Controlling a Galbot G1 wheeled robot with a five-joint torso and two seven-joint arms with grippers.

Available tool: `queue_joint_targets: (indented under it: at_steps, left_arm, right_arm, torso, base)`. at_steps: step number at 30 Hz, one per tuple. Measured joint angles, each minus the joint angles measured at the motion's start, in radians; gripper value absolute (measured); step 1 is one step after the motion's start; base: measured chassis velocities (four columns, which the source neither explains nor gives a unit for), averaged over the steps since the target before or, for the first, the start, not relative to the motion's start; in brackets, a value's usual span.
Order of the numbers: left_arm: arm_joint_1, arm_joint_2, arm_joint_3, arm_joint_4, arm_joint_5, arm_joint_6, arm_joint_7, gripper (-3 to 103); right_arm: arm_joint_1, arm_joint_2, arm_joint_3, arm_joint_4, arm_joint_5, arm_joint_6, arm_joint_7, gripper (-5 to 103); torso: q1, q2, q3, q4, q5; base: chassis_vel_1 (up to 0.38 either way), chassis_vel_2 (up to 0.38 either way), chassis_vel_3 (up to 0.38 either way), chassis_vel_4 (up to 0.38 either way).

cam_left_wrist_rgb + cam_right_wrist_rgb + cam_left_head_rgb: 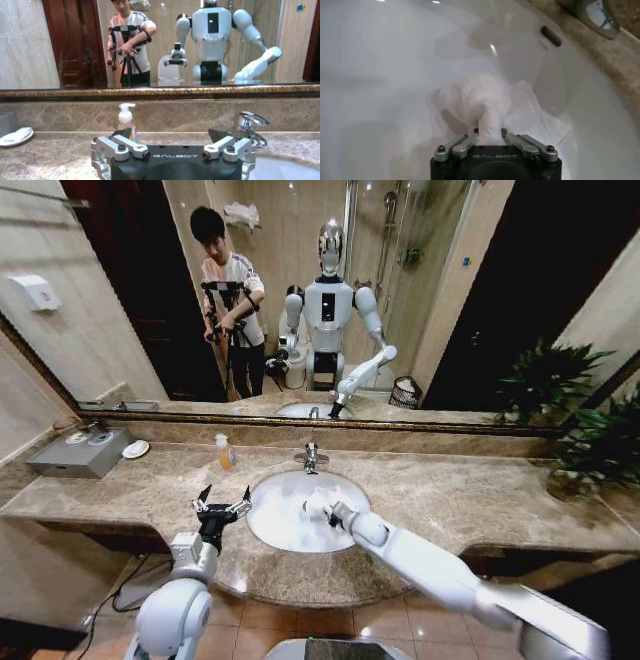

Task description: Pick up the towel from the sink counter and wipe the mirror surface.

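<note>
Basin: right claw gripping towel.

White towel bunched in the basin — end effector-pinched.

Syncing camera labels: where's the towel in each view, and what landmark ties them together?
Head view: the white towel lies in the basin, at the right gripper.
Left wrist view: towel not in it.
Right wrist view: towel bunched mid-frame, pinched by the right gripper's fingers.
Shared landmark: the chrome faucet.
</note>
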Motion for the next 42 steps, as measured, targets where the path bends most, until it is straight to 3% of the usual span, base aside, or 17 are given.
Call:
queue_joint_targets:
  at_steps: [4,12,20,30,32,39,42]
  left_arm:
    - [0.000,0.000,0.000,0.000,0.000,0.000,0.000,100]
    - [0.000,0.000,0.000,0.000,0.000,0.000,0.000,100]
    - [0.000,0.000,0.000,0.000,0.000,0.000,0.000,100]
    - [0.000,0.000,0.000,0.000,0.000,0.000,0.000,100]
    - [0.000,0.000,0.000,0.000,0.000,0.000,0.000,100]
    - [0.000,0.000,0.000,0.000,0.000,0.000,0.000,100]
    - [0.000,0.000,0.000,0.000,0.000,0.000,0.000,100]
  right_arm:
    - [-0.016,-0.016,0.004,0.059,0.010,-0.035,0.009,12]
    - [0.061,0.051,0.042,-0.129,-0.032,-0.025,0.021,12]
    - [0.095,0.039,0.051,-0.169,-0.044,-0.023,-0.007,12]
    - [0.006,0.000,0.005,0.029,0.008,-0.051,0.029,12]
    - [-0.011,0.003,0.006,0.067,0.029,-0.047,0.065,12]
    - [-0.068,0.003,0.121,0.117,0.066,-0.006,0.143,12]
    - [-0.139,-0.047,0.221,0.200,0.103,0.004,0.199,12]
  torso:
    - [0.000,0.000,0.000,0.0001,-0.0001]
    - [0.000,0.000,0.000,0.0007,0.0001]
    - [0.000,0.000,0.000,0.0005,0.0000]
    - [0.000,0.000,0.000,0.0001,-0.0003]
    - [0.000,0.000,0.000,0.0003,-0.0005]
    - [0.000,0.000,0.000,0.0006,0.0000]
    - [0.000,0.000,0.000,0.0001,-0.0003]
  base:
    - [0.000,0.000,0.000,0.000]
    - [0.000,0.000,0.000,0.000]
    - [0.000,0.000,0.000,0.000]
    - [0.000,0.000,0.000,0.000]
    - [0.000,0.000,0.000,0.000]
    - [0.000,0.000,0.000,0.000]
    - [0.000,0.000,0.000,0.000]
